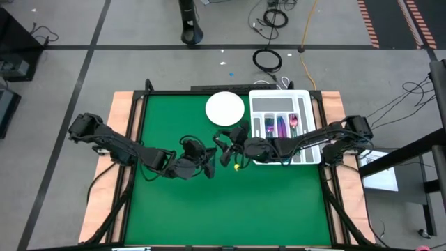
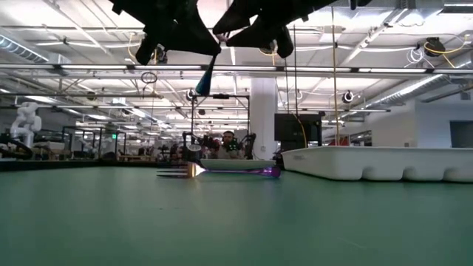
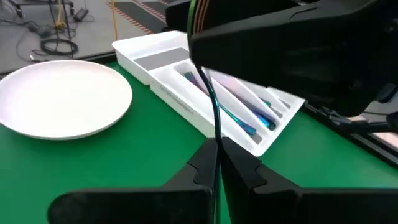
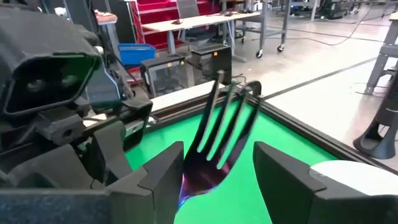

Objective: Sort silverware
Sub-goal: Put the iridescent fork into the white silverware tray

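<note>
An iridescent fork (image 4: 219, 127) hangs in the air over the middle of the green table, tines up. My left gripper (image 3: 217, 149) (image 1: 208, 166) is shut on it, and in its own wrist view the fork shows edge-on as a thin line. My right gripper (image 4: 217, 155) (image 1: 224, 148) faces it, open. Its two fingers stand on either side of the fork's neck, just below the tines, with a clear gap on one side. In the low view a teal end of the fork (image 2: 207, 76) hangs down between the two grippers. My left gripper pinches the fork's slim handle (image 3: 216, 140) between its two fingers, which lie across the handle. The fork rises out of the fingers toward the right gripper. It is lifted clear of the table.
A white round plate (image 1: 225, 109) sits at the table's far middle. The white slotted tray (image 1: 268, 104) at the far right holds several pieces of silverware (image 1: 286, 125). Another fork (image 2: 185, 172) lies flat on the table below the grippers. A person sits in the room behind.
</note>
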Tool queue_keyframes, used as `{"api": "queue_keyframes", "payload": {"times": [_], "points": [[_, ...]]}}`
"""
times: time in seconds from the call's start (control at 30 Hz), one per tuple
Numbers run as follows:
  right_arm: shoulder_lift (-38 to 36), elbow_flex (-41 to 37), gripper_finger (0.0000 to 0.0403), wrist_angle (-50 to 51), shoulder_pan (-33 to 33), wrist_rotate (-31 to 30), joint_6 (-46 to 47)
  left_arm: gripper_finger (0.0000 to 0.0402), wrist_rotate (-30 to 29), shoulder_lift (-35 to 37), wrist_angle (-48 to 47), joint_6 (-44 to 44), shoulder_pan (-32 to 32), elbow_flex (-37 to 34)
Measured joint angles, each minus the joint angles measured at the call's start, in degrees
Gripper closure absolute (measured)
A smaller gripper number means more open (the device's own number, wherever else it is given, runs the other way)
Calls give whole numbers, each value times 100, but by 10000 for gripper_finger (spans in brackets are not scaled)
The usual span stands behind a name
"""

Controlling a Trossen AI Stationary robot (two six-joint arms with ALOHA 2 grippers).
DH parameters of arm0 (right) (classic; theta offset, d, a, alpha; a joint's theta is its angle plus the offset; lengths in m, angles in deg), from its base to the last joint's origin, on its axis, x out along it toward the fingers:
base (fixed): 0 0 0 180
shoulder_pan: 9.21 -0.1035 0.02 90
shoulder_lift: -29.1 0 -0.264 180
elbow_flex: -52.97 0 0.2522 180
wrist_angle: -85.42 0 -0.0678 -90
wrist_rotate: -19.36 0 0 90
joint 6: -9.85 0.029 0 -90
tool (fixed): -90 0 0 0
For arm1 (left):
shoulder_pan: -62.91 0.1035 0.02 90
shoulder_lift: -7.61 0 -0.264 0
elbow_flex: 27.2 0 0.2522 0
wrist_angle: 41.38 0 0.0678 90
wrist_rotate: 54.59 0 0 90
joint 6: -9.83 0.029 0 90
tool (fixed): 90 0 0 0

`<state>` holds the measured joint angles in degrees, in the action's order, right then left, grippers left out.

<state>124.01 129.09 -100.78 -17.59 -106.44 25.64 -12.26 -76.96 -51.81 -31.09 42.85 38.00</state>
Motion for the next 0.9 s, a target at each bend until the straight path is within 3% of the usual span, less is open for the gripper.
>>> {"api": "queue_keyframes", "payload": {"times": [0.2,0.33,0.5,0.9], "points": [[4,-1,246,-5,7,142,50,384,-34,2,-4,129,4,0],[4,-3,306,-225,4,582,-44,384,-34,2,1,142,0,0],[4,-3,393,-271,-20,634,-244,384,52,2,-19,172,0,0],[-166,-5,402,72,-24,805,-166,382,114,4,-107,400,-49,0]]}}
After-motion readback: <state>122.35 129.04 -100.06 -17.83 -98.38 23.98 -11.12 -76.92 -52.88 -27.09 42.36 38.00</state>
